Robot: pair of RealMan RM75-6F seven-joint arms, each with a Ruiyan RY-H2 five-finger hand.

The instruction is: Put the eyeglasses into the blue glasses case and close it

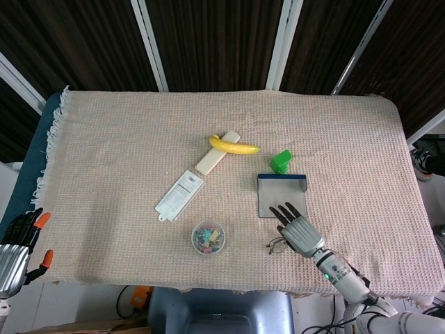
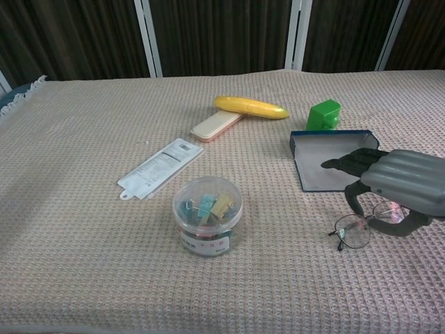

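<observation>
The glasses (image 1: 278,244) lie on the desk (image 1: 104,139) at about 5 o'clock, just below the open blue case (image 1: 281,194). In the head view, the right hand (image 1: 297,229) is over the right half of the glasses, palm down, fingers (image 1: 285,211) straight and a bit apart over the case's lower edge. I cannot tell if it has hold of the glasses. The left hand (image 1: 15,243) waits off the desk at 8 o'clock, holding nothing, fingers a bit curled.

In the chest view, the right hand (image 2: 400,184) sits above the glasses (image 2: 361,227). The left lens shows; the right one sits partly behind the thumb. The case (image 2: 332,159) is at 12 o'clock from the glasses.
</observation>
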